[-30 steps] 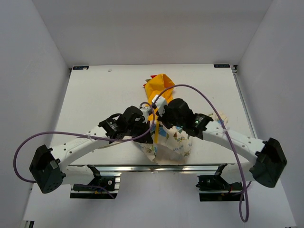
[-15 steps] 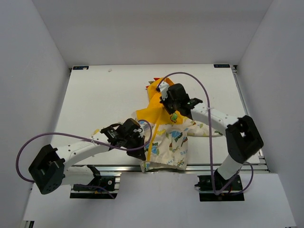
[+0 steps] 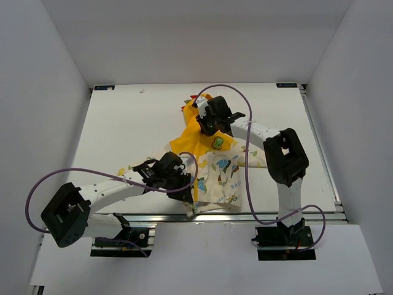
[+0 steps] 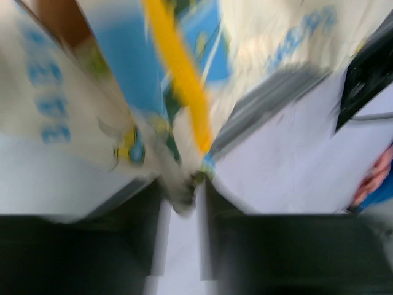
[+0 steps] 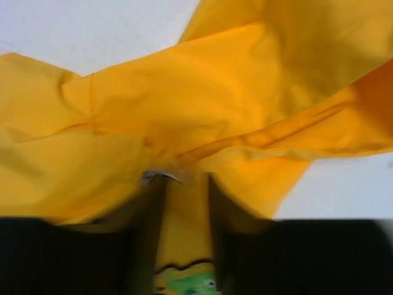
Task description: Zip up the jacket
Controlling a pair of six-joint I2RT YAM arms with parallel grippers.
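Mid-table, toward the near edge, I find the jacket lying hood-away. Left gripper: jaws narrowly parted at its hem. Right gripper: jaws narrowly parted astride yellow cloth near the hood.

You're looking at a robot lab cell, not a home. Bare white walls box in a white desk. An aluminium rail runs along the near edge, purple cables loop loose, and there's a marker tag at the far left corner.
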